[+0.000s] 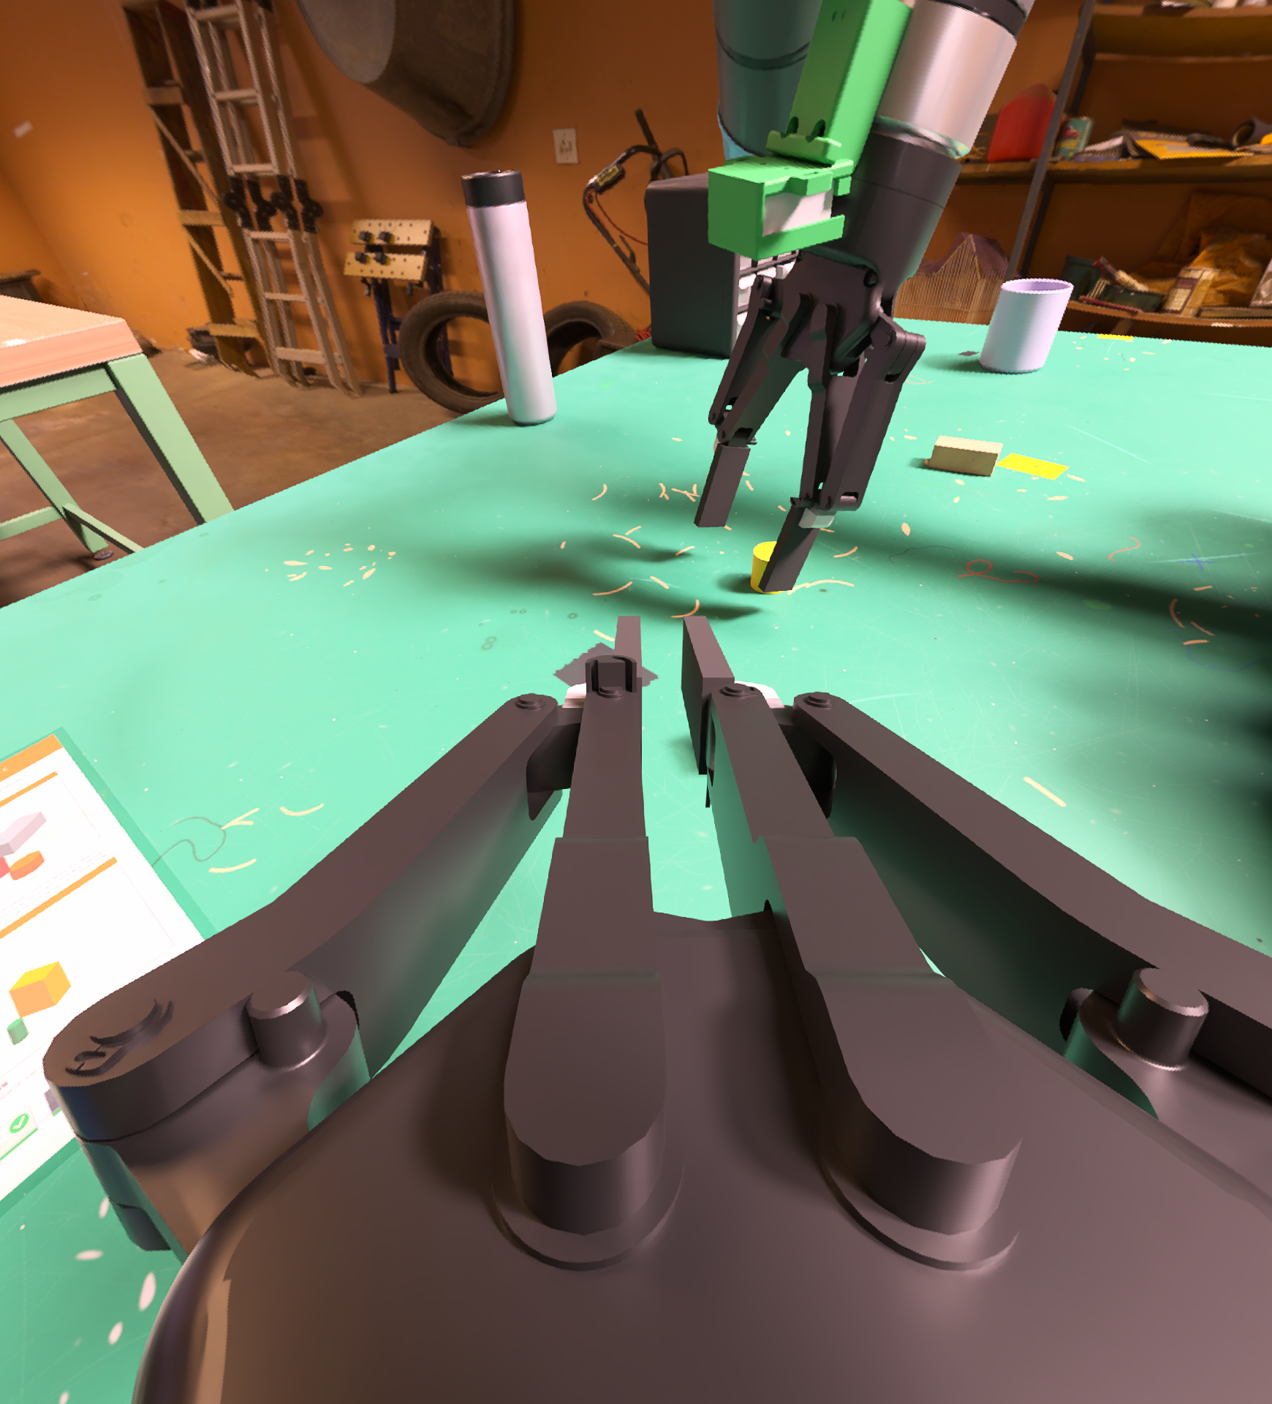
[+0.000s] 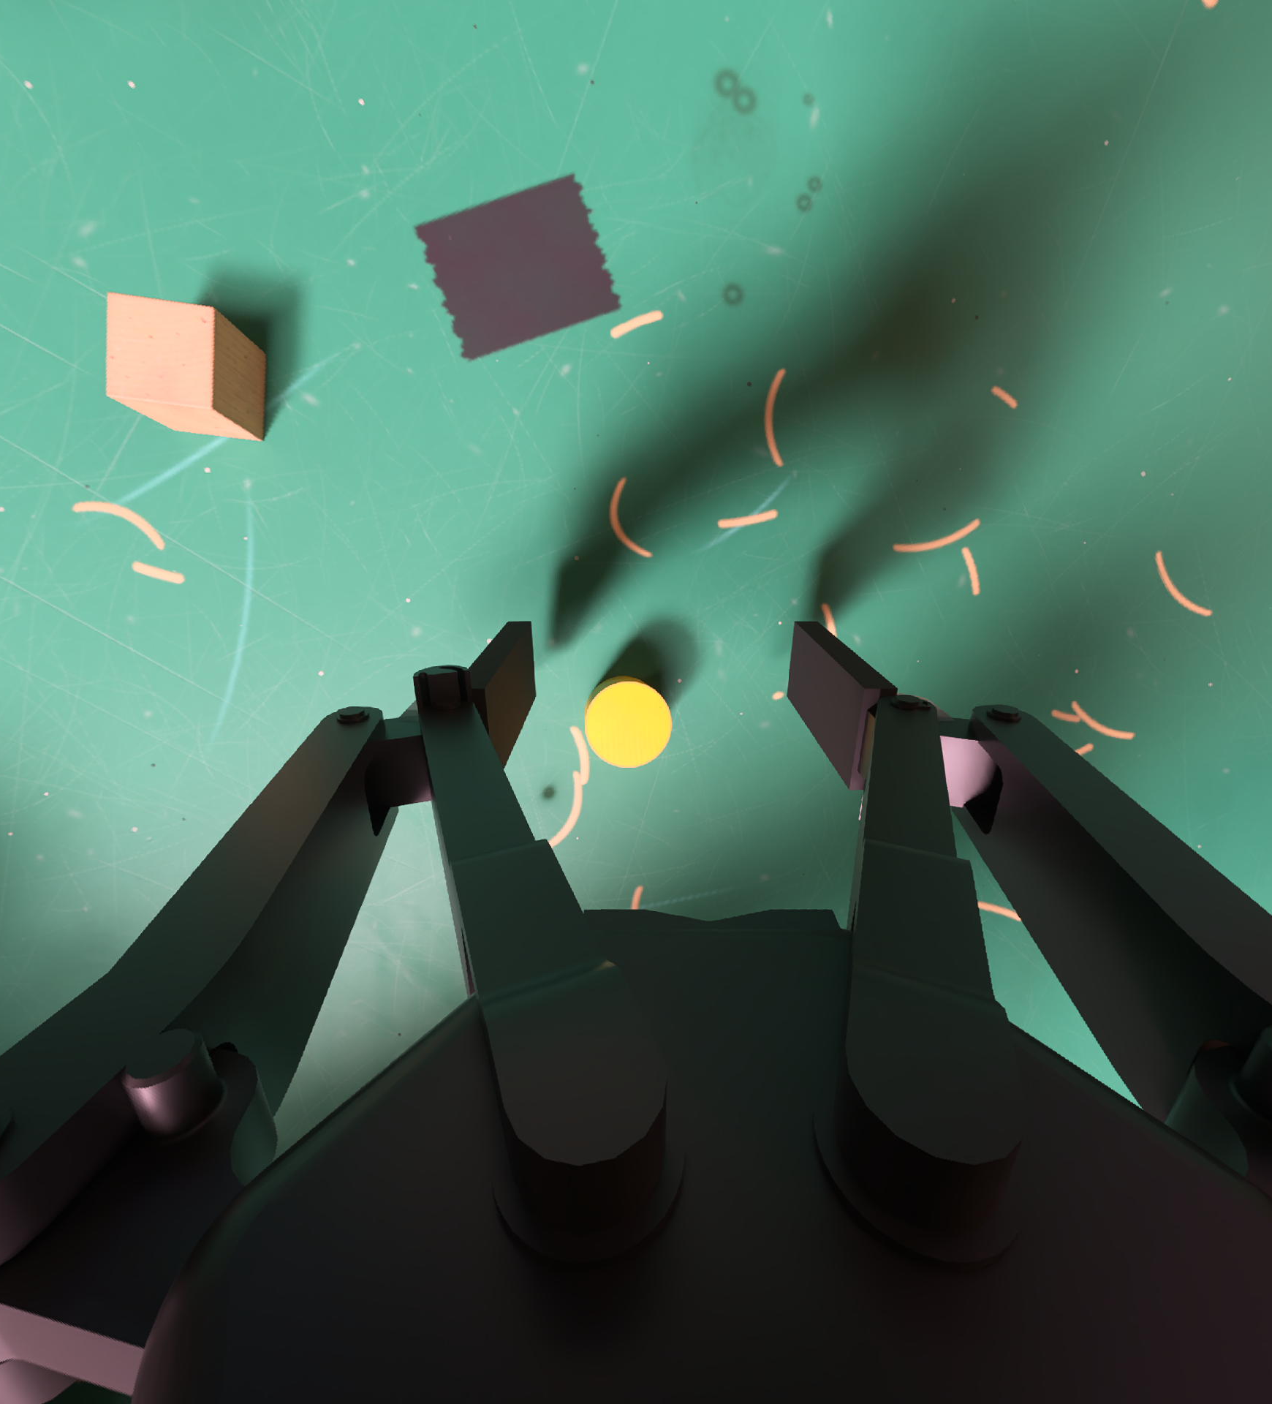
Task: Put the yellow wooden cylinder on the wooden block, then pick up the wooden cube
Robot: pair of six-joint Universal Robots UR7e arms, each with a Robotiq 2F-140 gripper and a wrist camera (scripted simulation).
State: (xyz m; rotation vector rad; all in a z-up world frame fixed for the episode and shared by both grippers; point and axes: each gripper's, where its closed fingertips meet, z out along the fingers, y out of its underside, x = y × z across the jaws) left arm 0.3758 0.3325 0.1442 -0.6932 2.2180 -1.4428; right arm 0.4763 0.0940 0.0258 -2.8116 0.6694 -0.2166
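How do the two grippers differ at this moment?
The left gripper has its fingers nearly together with nothing between them; the right gripper has its fingers spread wide.
The left one reaches low along the green table; the right one points steeply down at it.
The right one straddles the yellow cylinder without touching it; the left is near no block.
Both are dark two-finger grippers.

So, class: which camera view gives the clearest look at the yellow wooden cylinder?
The right wrist view: the yellow wooden cylinder shows its whole round top, unobstructed, between the open right tool's fingers. In the left wrist view the cylinder is small and half hidden behind one finger of the right tool.
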